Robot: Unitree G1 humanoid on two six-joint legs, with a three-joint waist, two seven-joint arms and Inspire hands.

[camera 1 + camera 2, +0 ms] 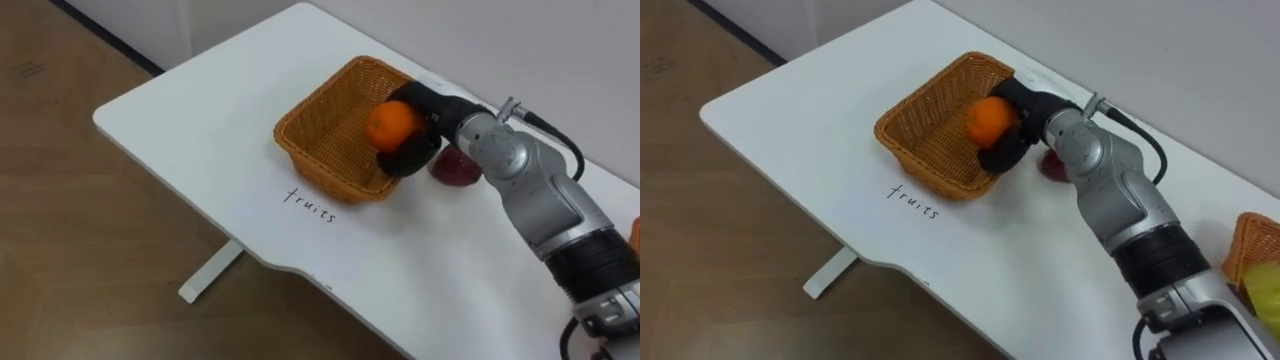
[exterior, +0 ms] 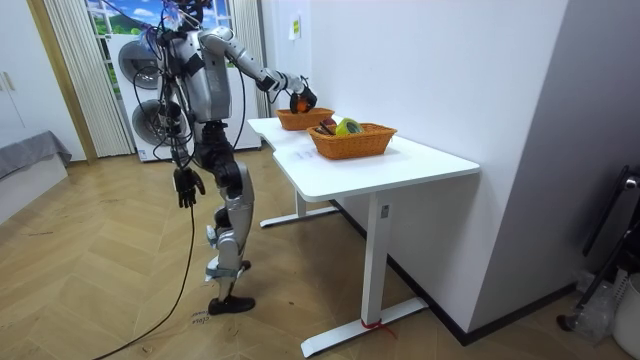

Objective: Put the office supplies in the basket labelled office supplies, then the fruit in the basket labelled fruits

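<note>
Right hand (image 1: 418, 140) is clenched round the orange (image 1: 392, 126), over the right rim of the basket (image 1: 325, 172) toward the bench (image 1: 200, 130) back edge. Orange looks firm, light, round and likely to roll, so a wrap across its middle suits. 1 red fruit (image 1: 455, 168) sits just beside the basket. Left hand (image 2: 186, 187) hangs at the robot's side, open.

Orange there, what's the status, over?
Right hand shut on orange, over fruit basket edge. Left hand hangs idle at side. Red fruit beside basket, not blocking.
</note>
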